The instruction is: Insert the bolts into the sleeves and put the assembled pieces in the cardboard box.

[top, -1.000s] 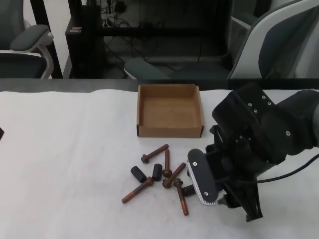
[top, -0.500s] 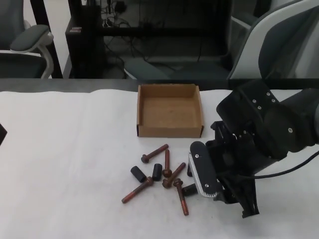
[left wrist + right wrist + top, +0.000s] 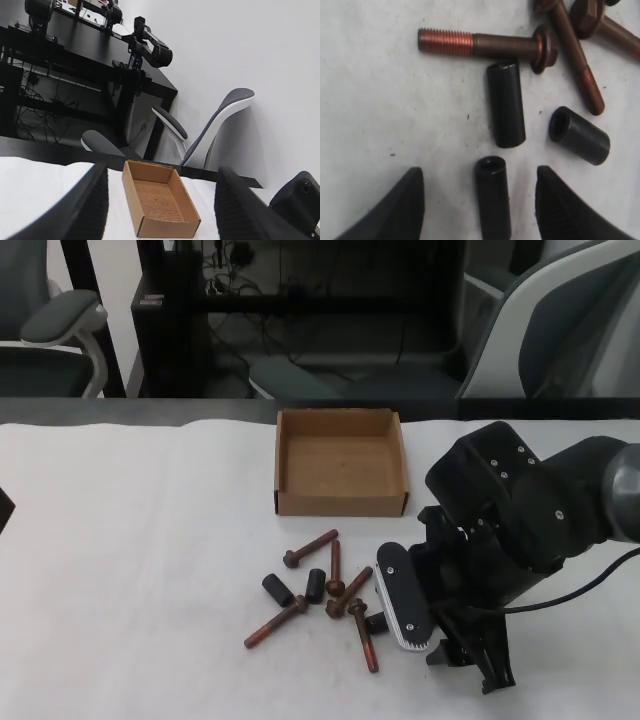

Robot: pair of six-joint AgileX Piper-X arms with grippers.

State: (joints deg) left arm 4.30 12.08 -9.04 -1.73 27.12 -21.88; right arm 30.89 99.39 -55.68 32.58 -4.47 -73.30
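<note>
Several copper bolts (image 3: pixel 311 546) and black sleeves (image 3: pixel 278 590) lie scattered on the white cloth in front of the cardboard box (image 3: pixel 340 504). My right gripper (image 3: pixel 388 621) hangs low over the right end of the pile, open. In the right wrist view one sleeve (image 3: pixel 493 197) lies between the fingers (image 3: pixel 400 207), touching neither. Beyond it lie two more sleeves (image 3: pixel 506 102) (image 3: pixel 579 135) and a bolt (image 3: pixel 485 44). My left gripper (image 3: pixel 162 172) is open and holds nothing, raised well to the left and facing the box (image 3: pixel 150 220).
More bolts (image 3: pixel 575 60) cross just past the sleeves. Office chairs (image 3: pixel 55 335) and a dark desk (image 3: pixel 300 300) stand behind the bench. The white cloth (image 3: pixel 130 570) is bare left of the pile.
The right arm has shifted slightly above the right end of the pile and settled a little lower. Bolts, sleeves and box lie where they were.
</note>
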